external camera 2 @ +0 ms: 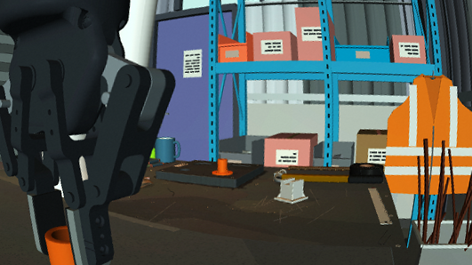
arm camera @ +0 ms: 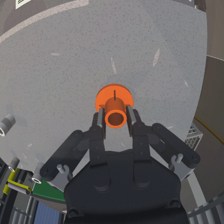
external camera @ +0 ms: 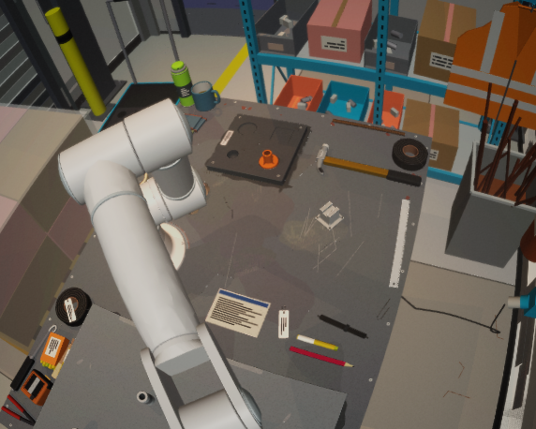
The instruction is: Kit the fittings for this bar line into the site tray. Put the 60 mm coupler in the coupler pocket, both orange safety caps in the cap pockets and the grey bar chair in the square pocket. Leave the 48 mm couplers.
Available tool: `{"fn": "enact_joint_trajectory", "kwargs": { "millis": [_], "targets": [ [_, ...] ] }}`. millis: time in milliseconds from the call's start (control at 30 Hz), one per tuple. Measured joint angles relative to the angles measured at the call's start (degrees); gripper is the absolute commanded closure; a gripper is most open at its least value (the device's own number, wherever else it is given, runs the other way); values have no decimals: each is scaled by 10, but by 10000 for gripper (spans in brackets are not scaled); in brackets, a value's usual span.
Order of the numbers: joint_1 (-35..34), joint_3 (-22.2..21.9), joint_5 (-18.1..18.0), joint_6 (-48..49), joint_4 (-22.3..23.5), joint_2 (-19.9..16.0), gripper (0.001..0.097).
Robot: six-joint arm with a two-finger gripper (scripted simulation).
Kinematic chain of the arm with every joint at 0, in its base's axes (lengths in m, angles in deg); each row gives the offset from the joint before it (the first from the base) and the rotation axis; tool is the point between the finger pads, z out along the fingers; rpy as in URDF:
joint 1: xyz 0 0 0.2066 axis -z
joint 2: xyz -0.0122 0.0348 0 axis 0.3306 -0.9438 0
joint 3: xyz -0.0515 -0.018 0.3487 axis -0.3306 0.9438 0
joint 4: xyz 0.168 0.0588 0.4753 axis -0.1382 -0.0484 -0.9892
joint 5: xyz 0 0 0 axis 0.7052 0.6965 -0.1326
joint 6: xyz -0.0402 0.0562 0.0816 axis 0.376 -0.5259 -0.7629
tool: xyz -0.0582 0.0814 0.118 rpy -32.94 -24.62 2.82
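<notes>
An orange safety cap [arm camera: 114,106] stands on its flange on the table's left side, between my fingers [external camera 2: 61,241]. A second orange cap [external camera: 268,159] stands in a pocket of the dark site tray [external camera: 258,146] at the back of the table. The grey bar chair [external camera: 329,214] sits on the table's middle, apart from the tray. Grey couplers [arm camera: 6,124] lie off to the left in the wrist camera. My gripper [arm camera: 115,120] is low over the table and still open around the near cap, holding nothing.
A blue mug [external camera: 204,95] and a green bottle [external camera: 182,83] stand by the tray's left corner. A hammer [external camera: 370,168] and a tape roll [external camera: 410,153] lie right of the tray. A ruler [external camera: 399,242], a paper sheet [external camera: 238,311] and pens [external camera: 321,356] lie toward the near edge.
</notes>
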Motion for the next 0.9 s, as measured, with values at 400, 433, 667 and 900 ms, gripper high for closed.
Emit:
{"fn": "enact_joint_trajectory", "kwargs": {
  "millis": [400,433,667,900],
  "targets": [
    [0,0,0,0,0,0,632],
    [0,0,0,0,0,0,633],
    [0,0,0,0,0,0,645],
    [0,0,0,0,0,0,901]
  ]
}}
